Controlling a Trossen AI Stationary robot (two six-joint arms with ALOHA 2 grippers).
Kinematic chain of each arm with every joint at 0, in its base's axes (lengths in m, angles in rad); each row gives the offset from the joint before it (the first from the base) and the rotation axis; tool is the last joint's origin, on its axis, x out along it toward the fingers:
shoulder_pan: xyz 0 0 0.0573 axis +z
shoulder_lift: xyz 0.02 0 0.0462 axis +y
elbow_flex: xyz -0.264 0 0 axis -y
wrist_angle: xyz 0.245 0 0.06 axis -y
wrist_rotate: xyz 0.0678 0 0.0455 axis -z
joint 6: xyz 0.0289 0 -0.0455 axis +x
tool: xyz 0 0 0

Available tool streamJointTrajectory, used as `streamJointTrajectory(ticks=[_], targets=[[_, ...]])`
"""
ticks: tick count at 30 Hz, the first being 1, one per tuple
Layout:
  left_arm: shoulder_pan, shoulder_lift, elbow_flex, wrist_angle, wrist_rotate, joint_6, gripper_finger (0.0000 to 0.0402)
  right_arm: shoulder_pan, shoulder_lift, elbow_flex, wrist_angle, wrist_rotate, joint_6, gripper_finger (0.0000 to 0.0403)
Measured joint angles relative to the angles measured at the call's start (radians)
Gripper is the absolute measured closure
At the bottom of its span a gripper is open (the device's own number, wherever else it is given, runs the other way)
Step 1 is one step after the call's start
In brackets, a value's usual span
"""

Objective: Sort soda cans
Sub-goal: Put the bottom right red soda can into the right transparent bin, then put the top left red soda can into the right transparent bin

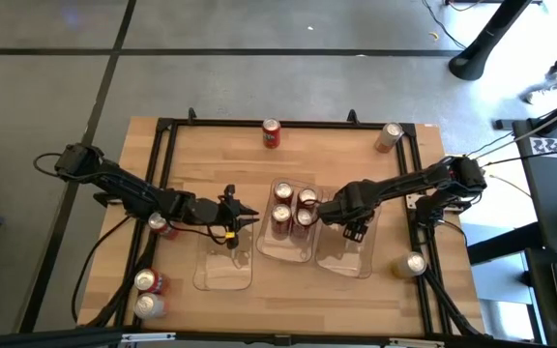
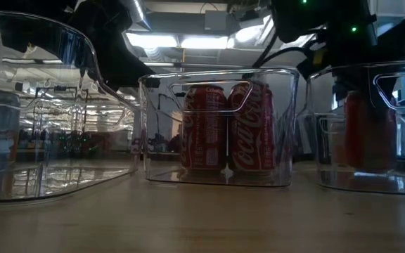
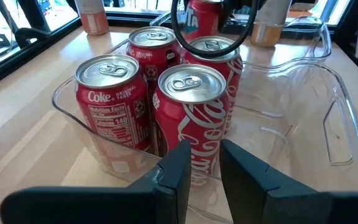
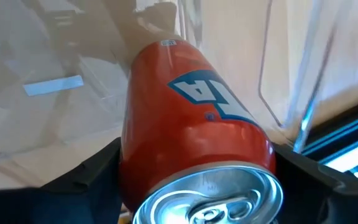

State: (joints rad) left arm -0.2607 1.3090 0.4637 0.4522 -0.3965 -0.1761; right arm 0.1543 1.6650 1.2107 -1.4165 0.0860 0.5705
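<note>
While an orange-red soda can (image 4: 194, 124) is being held between the spread fingers of the right gripper (image 1: 353, 230), its long axis is being kept near upright, silver top toward the wrist, base pointing down into the right clear tray (image 1: 343, 263). From the middle tray (image 1: 286, 253), that gripper is lying at about three o'clock, just beside. Four red Coke cans (image 3: 166, 93) are being kept upright in the middle tray. The left gripper (image 1: 243, 217) is being held at nine o'clock of those cans, its jaws nearly pressed together on nothing. Judged from this, the right arm is the nearer for the coming release. Other cans (image 1: 149, 293) are standing loose on the table (image 1: 220, 155).
</note>
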Motion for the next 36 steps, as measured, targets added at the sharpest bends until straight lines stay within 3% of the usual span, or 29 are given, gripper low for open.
streamJointTrajectory(ticks=[9, 20, 27, 31, 36], targets=[[0.0, 0.0, 0.0, 0.0, 0.0, 0.0, 0.0325, 0.002, -0.003, -0.026, 0.008, 0.001, -0.001, 0.0098], [0.0, 0.0, 0.0, 0.0, 0.0, 0.0, 0.0325, 0.002, 0.002, 0.044, -0.069, -0.005, -0.024, 0.001], [0.0, 0.0, 0.0, 0.0, 0.0, 0.0, 0.0325, 0.003, 0.002, 0.203, -0.157, -0.009, -0.017, 0.0012], [0.0, 0.0, 0.0, 0.0, 0.0, -0.005, 0.0325, 0.029, -0.017, 0.271, -0.131, -0.006, 0.005, 0.0013], [0.0, 0.0, 0.0, -0.007, 0.0, -0.012, 0.0325, 0.138, -0.063, 0.28, -0.013, 0.076, 0.03, 0.0013]])
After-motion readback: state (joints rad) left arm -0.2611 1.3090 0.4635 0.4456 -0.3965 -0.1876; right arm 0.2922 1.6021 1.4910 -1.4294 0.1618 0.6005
